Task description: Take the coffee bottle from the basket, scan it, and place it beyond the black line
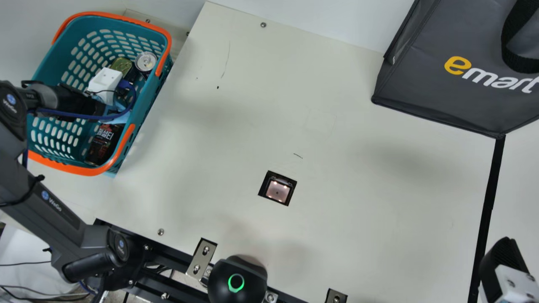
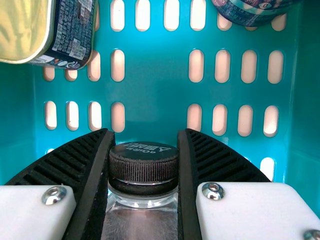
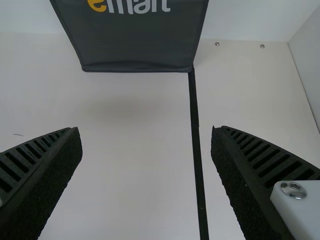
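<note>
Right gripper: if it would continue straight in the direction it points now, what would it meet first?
The right gripper would probably meet the dark bag first. Its height and angle are hard to judge.

The left arm's long link (image 1: 59, 219) is dark grey and slab-like, with a black strap (image 1: 26, 196), a round blue emblem (image 1: 45, 195) and pale lettering. A rounded grey joint housing (image 1: 93, 236) adjoins that link, and beyond its other end loops a blue cable (image 1: 134, 101). The left gripper (image 1: 105, 82) and right gripper (image 1: 505, 256) both have white blocks, silver screws and black ribbed fingers
</note>
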Robot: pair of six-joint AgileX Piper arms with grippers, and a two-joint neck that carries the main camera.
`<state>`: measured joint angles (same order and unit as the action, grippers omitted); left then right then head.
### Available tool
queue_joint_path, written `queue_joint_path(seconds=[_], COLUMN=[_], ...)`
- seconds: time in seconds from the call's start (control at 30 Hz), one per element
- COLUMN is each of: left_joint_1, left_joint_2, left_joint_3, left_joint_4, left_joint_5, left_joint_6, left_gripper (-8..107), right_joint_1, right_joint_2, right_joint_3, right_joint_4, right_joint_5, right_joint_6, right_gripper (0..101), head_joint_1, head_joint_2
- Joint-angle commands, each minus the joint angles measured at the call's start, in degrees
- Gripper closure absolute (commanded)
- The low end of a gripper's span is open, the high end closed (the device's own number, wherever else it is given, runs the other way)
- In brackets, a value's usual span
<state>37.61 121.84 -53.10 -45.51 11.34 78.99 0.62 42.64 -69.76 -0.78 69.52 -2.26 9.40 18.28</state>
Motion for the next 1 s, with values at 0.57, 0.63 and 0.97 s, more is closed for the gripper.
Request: queue_joint_path(seconds=[0.57,0.63,0.97], left_joint_1=[0.9,1.1,3.7], left_joint_2=[-8.8,-10.4,-18.4], left_joint_3=[1.0,1.0,2.5], left_joint_4=[-0.9,-0.6,1.0], left_joint_5=[4.3,5.2,9.8], left_joint_6=[-0.4,-0.9,-2.0], left_gripper=[89,89,89], right_joint_1=[0.0,0.0,0.0], right_joint_2=[0.0,0.0,0.0], right_joint_3=[0.0,0.0,0.0], right_joint_4=[0.0,0.0,0.0], right_joint_5=[0.0,0.0,0.0], right_joint_6=[0.0,0.0,0.0], right_gripper=[10,10,10], head_joint_1=[-1.5,-1.5,-1.5], head_joint_2=[0.1,0.1,0.1])
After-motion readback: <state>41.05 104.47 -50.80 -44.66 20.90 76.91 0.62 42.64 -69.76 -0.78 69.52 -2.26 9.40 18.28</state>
